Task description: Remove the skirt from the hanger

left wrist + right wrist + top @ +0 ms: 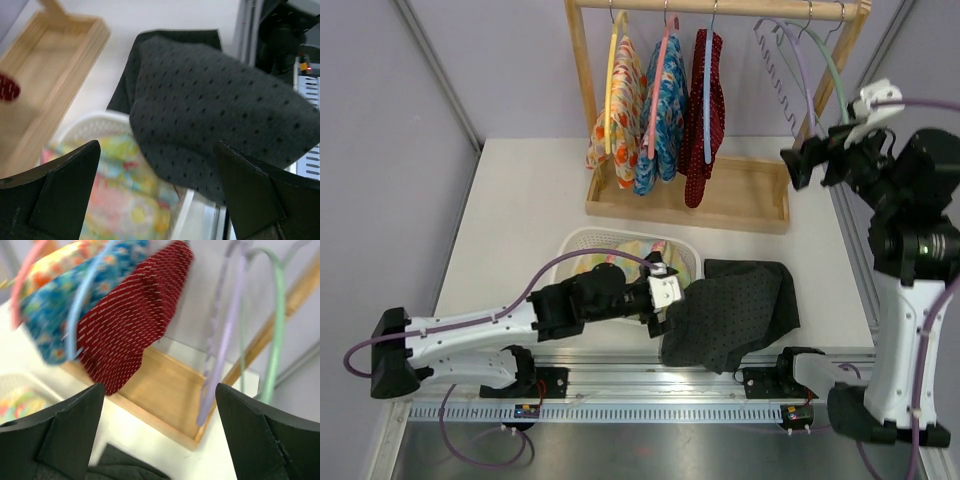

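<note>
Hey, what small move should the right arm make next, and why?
Probably lower the right gripper away from the hangers, toward the dark grey skirt. Its fingers are open and empty, the purple hanger and green hanger beside it are already bare, and the dark grey skirt is down on the table.

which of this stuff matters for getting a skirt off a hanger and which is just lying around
Job: dark grey dotted skirt on the table; wooden rack; open right gripper; open left gripper.
Lying about: red white-flecked skirt on blue hanger; blue floral skirt on pink hanger; orange floral skirt on yellow hanger; white plastic basket; pastel cloth inside it; empty purple hanger; empty green hanger.
</note>
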